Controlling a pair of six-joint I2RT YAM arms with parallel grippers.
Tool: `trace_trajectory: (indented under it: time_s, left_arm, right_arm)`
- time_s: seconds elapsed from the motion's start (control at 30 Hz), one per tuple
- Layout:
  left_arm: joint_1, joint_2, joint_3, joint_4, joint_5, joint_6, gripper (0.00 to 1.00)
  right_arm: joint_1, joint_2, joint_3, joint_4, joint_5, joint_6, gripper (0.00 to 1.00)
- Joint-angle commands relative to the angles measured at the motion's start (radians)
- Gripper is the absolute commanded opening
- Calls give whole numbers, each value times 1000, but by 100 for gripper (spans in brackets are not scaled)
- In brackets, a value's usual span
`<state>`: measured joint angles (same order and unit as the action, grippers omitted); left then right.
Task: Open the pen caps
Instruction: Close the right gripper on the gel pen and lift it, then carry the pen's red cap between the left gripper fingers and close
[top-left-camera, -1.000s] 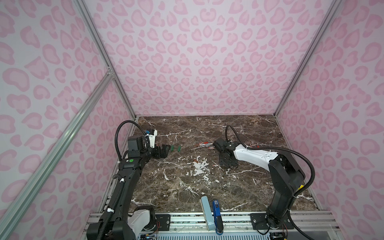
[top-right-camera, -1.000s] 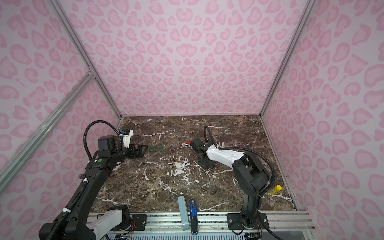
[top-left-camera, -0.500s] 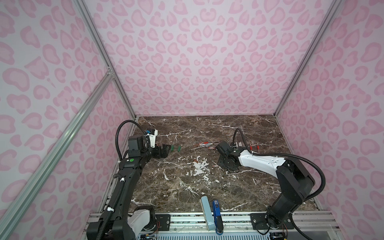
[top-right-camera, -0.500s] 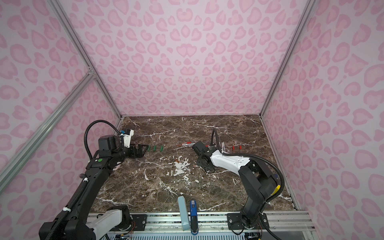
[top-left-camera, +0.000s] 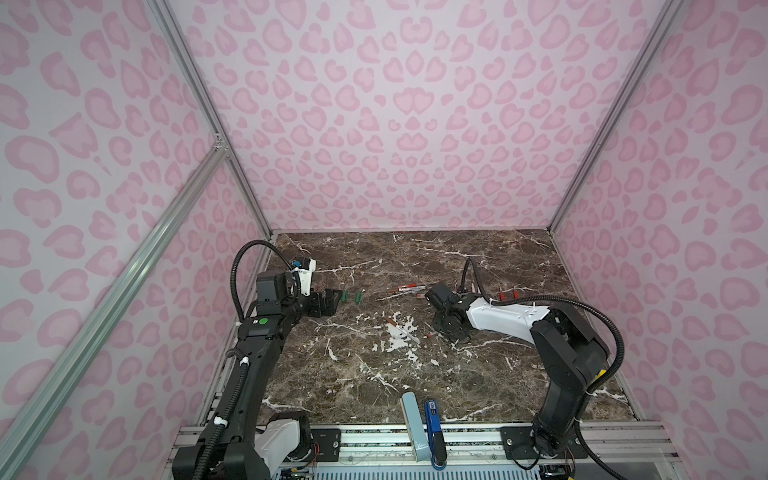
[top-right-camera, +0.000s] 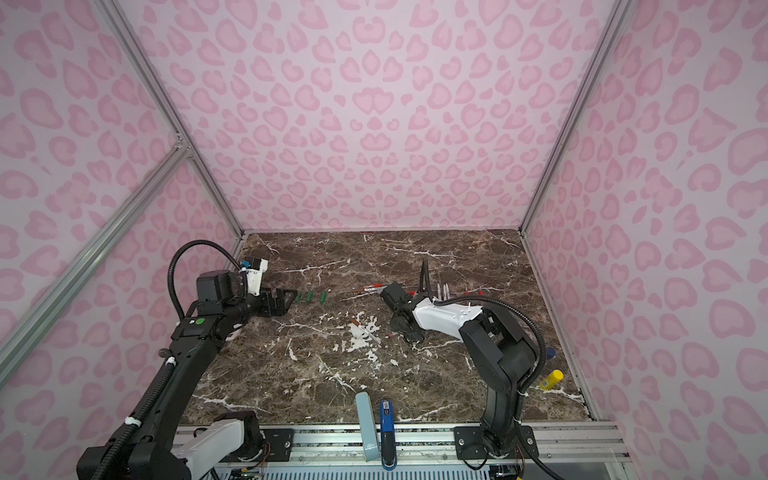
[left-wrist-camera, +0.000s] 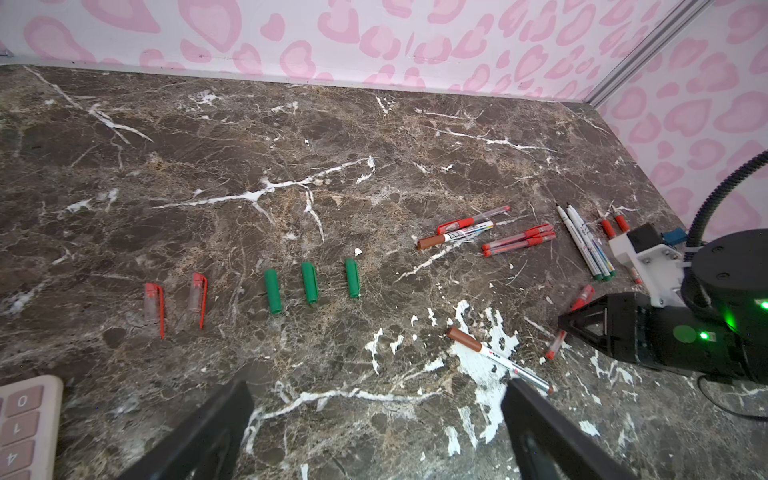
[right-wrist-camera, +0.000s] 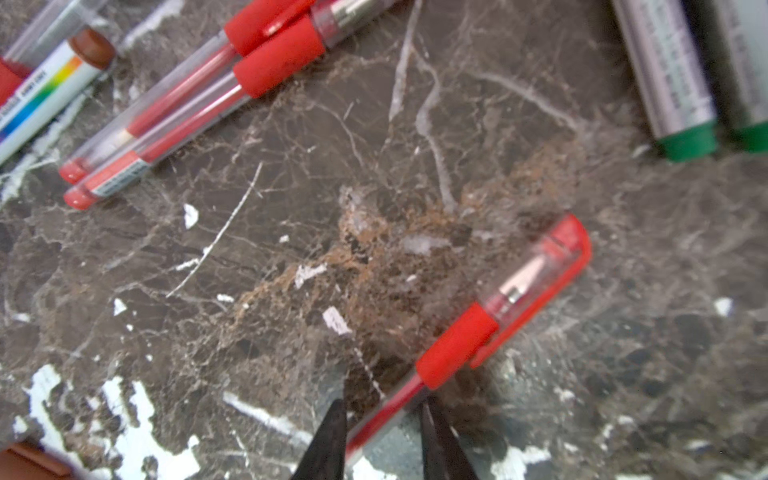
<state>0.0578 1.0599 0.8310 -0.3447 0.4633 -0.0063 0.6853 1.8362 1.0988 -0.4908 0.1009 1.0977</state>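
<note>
Right claw (right-wrist-camera: 383, 411) gripping red pen (right-wrist-camera: 457, 345), wrist view only

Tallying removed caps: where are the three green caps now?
In a top view the three green caps lie in a row left of centre on the table, just past the open left gripper, beside two red caps.
</note>
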Motion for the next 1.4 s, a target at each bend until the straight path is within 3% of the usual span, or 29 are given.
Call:
trace_trajectory:
  time_s: [0.0, 0.3, 0.53, 0.77, 0.97, 1.23, 1.37]
  left_arm:
    - [-1, -6, 5, 14, 1, 8, 97]
    - [-1, -3, 11, 9, 3, 6, 98]
    - [0, -3, 27, -4, 64, -4, 97]
    - [0, -2, 28, 15, 254, -74, 93]
    - [-30, 0, -9, 117, 502, -213, 88]
    - [-76, 30, -11, 151, 462, -252, 78]
    - [-78, 46, -2, 156, 436, -283, 66]
  right_arm:
    - [3, 48, -9, -40, -41, -38, 23]
    - [-2, 20, 26, -137, -39, -187, 0]
    - [-20, -143, 67, -107, -47, -373, 0]
    - [36, -334, 4, 271, -274, -519, 0]
    - [128, -324, -41, 548, -400, -541, 0]
    - [229, -225, -6, 683, -457, -513, 0]
    - [255, -181, 46, 645, -457, -510, 0]
